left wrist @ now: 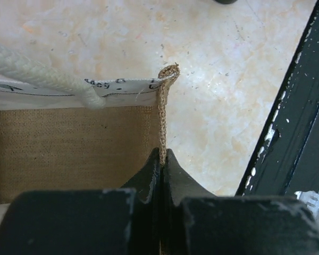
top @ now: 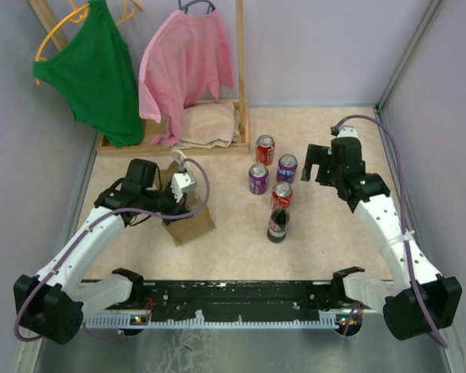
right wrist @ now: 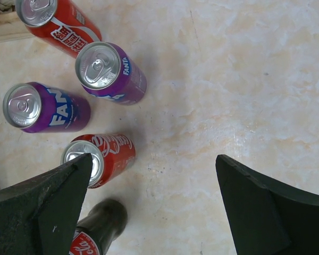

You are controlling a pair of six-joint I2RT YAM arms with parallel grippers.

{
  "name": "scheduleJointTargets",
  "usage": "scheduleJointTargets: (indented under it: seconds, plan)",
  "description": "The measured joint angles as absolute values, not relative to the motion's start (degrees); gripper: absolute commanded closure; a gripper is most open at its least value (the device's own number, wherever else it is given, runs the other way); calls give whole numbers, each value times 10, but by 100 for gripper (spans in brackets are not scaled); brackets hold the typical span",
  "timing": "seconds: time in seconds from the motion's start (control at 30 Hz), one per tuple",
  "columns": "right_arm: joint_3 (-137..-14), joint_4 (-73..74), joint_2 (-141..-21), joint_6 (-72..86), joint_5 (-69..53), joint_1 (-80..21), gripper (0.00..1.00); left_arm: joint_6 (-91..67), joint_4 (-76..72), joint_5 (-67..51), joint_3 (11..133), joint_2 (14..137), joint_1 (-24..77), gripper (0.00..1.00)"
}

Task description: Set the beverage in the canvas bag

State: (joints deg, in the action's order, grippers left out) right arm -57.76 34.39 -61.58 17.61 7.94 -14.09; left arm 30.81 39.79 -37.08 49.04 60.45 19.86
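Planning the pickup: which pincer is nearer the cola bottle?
Right. The right pincer hangs open beyond the cola bottle; the left pincer sits farther left, shut on the canvas bag.

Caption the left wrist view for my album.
Closed left fingers pinch the canvas bag at its rim, beside the white rope handle.

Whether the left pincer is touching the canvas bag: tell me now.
Touching. The left wrist view shows the left pincer shut on the canvas bag, its woven edge pinched between both fingers.
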Motion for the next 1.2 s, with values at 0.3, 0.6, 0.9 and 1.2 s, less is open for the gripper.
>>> scheduleJointTargets:
  seconds: [0.3, 0.6, 0.9, 1.2]
  plan:
    - [-577, 357, -591, 177, 87, -141, 1, 296, 371, -355, 502, 643, 288, 100]
    - [-570, 371, -561, 178, 100, -141, 1, 312, 345, -343, 525, 694, 375, 100]
    - [-566, 388, -553, 181, 109, -141, 1, 351, 333, -336, 539, 733, 428, 100]
    - [-566, 393, -551, 181, 117, -141, 1, 386, 329, -336, 554, 751, 442, 100]
